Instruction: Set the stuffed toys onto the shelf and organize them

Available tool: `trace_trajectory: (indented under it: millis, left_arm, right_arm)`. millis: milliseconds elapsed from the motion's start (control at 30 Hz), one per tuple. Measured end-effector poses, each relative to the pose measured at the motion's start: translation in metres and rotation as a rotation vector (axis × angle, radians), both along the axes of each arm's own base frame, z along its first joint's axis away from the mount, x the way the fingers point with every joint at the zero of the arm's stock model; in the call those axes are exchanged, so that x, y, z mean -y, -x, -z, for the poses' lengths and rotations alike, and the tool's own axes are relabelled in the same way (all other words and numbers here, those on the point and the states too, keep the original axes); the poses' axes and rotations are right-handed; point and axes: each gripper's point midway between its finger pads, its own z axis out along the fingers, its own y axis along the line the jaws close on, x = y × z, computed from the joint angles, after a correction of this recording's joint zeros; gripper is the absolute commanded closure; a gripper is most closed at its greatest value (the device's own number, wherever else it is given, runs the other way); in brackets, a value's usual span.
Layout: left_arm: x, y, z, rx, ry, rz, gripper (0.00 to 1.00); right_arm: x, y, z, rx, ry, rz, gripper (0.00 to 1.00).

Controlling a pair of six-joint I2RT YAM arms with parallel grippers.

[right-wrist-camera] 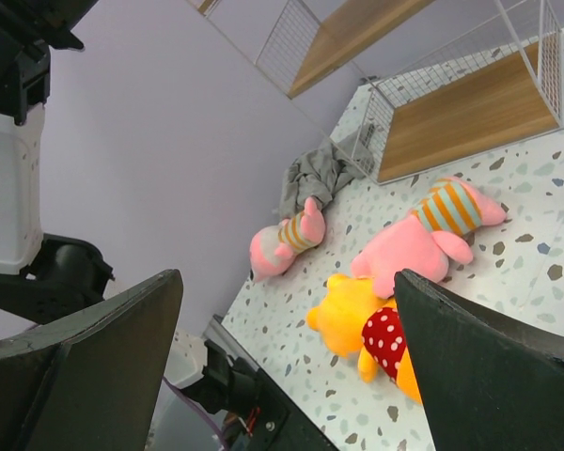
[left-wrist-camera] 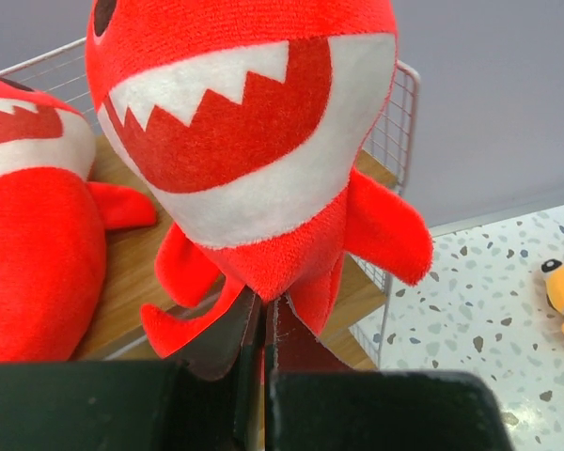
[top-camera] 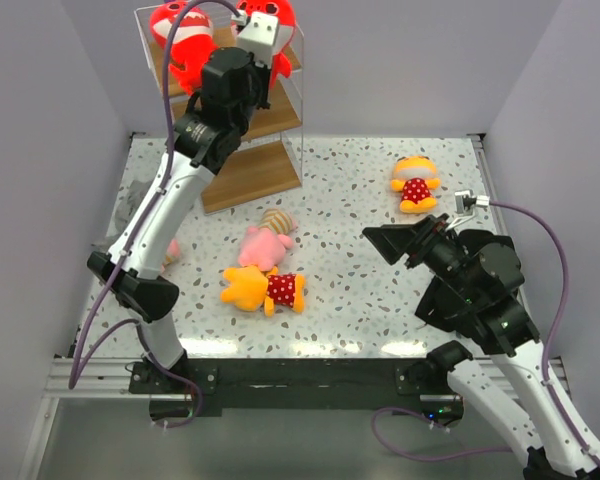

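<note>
- Wooden shelf: one red shark sits on its top board.
- Left gripper, at the shelf's top, clamps a second shark.
- Right gripper, well off the shelf, gapes wide.
- Pink toys and yellow toys lie before the shelf.

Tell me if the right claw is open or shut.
Open: the right claw has its fingers spread wide apart in the wrist view, gripping nothing.
</note>
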Motion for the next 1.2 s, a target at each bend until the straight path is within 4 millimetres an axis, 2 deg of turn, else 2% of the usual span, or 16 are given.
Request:
trace_trajectory:
  millis: [167, 300, 400, 533, 700, 800, 833, 933, 1033, 1200]
  left_arm:
    - [-0.017, -0.006, -0.017, 0.044, 0.026, -0.037, 1.00]
    - [-0.019, -0.008, -0.035, 0.101, 0.060, -0.041, 1.00]
    - [-0.015, -0.013, -0.042, 0.130, 0.078, -0.033, 1.00]
    - [-0.007, -0.029, -0.038, 0.140, 0.092, -0.022, 0.99]
    - [-0.004, -0.047, -0.020, 0.119, 0.095, -0.021, 0.96]
    - [-0.005, -0.051, -0.020, 0.124, 0.102, -0.023, 0.84]
    - [-0.005, -0.051, -0.021, 0.128, 0.105, -0.022, 0.75]
    - [-0.005, -0.052, -0.027, 0.149, 0.119, -0.019, 0.62]
    - [-0.004, -0.053, -0.031, 0.166, 0.130, -0.008, 0.55]
    - [0.003, -0.054, -0.032, 0.178, 0.140, 0.029, 0.54]
  right_arm:
    - [0.001, 0.000, 0.004, -0.004, 0.019, 0.006, 0.02]
    - [0.003, -0.002, 0.006, -0.007, 0.029, 0.020, 0.01]
    - [0.004, -0.002, 0.009, -0.013, 0.039, 0.022, 0.01]
    - [0.004, -0.002, 0.011, -0.014, 0.053, 0.024, 0.01]
    - [0.011, 0.003, 0.006, 0.003, 0.073, 0.045, 0.01]
    - [0.015, 0.006, -0.001, 0.028, 0.078, 0.057, 0.01]
    - [0.016, 0.007, -0.003, 0.037, 0.079, 0.060, 0.02]
    - [0.020, 0.010, -0.006, 0.052, 0.085, 0.072, 0.01]
    - [0.022, 0.011, -0.003, 0.048, 0.094, 0.083, 0.01]
    - [0.025, 0.011, 0.002, 0.040, 0.117, 0.091, 0.01]
